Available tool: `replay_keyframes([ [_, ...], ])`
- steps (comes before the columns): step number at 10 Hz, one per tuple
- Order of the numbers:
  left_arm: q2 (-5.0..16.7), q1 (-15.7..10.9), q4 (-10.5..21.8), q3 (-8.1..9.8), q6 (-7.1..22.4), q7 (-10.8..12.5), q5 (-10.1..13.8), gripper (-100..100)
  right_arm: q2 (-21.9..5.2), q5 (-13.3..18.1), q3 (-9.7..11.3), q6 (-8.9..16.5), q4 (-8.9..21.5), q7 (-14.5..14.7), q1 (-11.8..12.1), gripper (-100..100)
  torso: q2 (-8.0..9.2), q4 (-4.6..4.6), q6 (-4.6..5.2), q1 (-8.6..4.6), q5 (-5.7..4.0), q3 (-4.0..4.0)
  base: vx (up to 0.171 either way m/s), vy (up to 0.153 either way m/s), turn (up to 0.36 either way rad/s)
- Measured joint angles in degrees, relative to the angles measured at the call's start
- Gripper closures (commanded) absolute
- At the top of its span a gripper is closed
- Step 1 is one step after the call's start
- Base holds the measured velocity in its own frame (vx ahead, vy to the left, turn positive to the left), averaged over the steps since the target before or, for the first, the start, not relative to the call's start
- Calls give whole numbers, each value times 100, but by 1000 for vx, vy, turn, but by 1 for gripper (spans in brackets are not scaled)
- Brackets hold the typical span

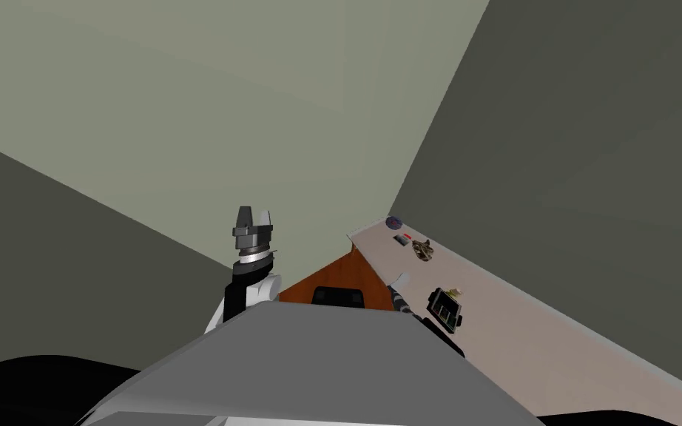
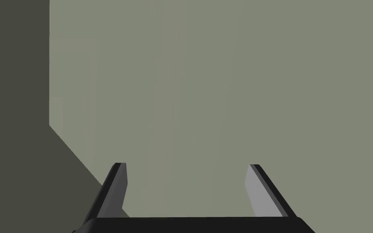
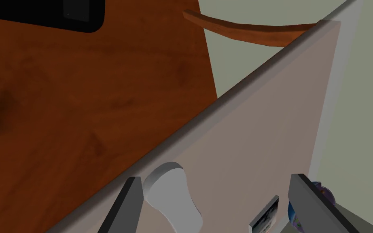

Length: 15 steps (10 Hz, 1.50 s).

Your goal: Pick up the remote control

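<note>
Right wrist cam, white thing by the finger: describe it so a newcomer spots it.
A pale counter runs along the dark wall beside a reddish-brown wooden surface. At its edge on the wooden side, by a finger of the right gripper, lies the white object. Unlike the flat card and blue disc nearby, it is white, thick and rounded, with a narrowed waist.

1. A room in a home: plain grey-green walls [image 1: 184, 111] meet in a corner.
2. A long pale surface [image 1: 524, 333] runs along one wall, carrying small household objects [image 1: 422, 249].
3. Reddish-brown wooden flooring lies beside and below it.
</note>
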Motion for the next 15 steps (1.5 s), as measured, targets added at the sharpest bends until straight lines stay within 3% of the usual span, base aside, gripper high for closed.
replay_keyframes([
  [2,0,1,0,1,0,0,0,0,-81,-210,-44,278,326,137,-54,-100,-1,0,2,-8,-2,0,14,-64,363],
  [4,0,1,0,1,0,0,0,0,-338,-634,-34,458,848,277,-162,-100,-7,-1,1,-12,-3,-4,21,-71,343],
  [6,0,0,0,0,0,0,0,0,-322,-691,-133,717,1036,354,-88,-100,-7,-1,0,-3,-1,-4,15,-66,431],
  [9,0,1,0,1,0,0,0,0,-450,-1065,-167,964,1656,551,-205,-100,-7,-1,1,-6,-2,-4,6,-67,272],
  [11,1,1,0,1,0,0,0,0,-447,-1086,-258,1178,1806,556,-203,-100,-8,-1,3,-5,-1,-4,6,-85,372],
  [15,1,3,0,2,0,0,0,0,-584,-1480,-396,1605,2458,701,-277,-100,-10,-2,10,-3,-2,-6,-6,-78,297],
])
